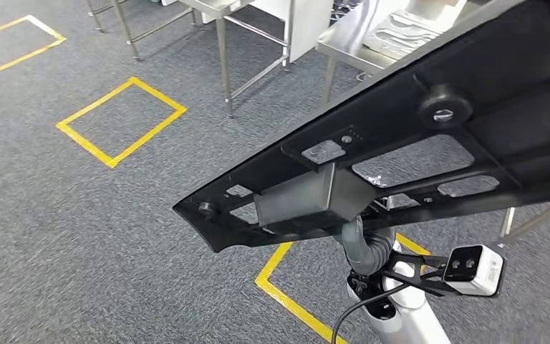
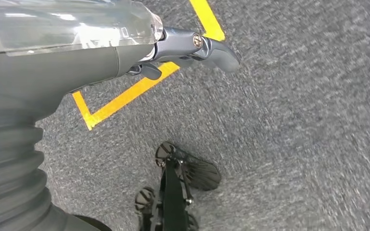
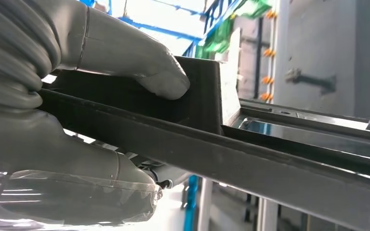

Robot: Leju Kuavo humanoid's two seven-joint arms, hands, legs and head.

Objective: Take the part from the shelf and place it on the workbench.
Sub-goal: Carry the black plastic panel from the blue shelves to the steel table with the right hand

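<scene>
Black part [image 1: 401,154], a long flat plastic panel with cutouts and a boxy block on its underside, runs diagonally from lower centre of the head view up to the upper right corner, held in the air above the carpet. Right robot hand [image 3: 120,72] grips it: in the right wrist view the grey thumb [image 3: 159,79] presses on the raised block of the part [image 3: 212,144], the rest of the hand clamps the rail from the other side. In the head view the right robot hand [image 1: 369,247] sits under the panel, lower centre. Left robot hand [image 2: 192,48] hangs over the floor in the left wrist view, upper centre, fingers loosely apart, holding nothing. Grey carpet floor [image 1: 79,236] with yellow tape squares [image 1: 122,122], left of frame. Metal desk [image 1: 344,46] behind the part, top right centre, with a light moulded tray [image 1: 401,32] on it.
</scene>
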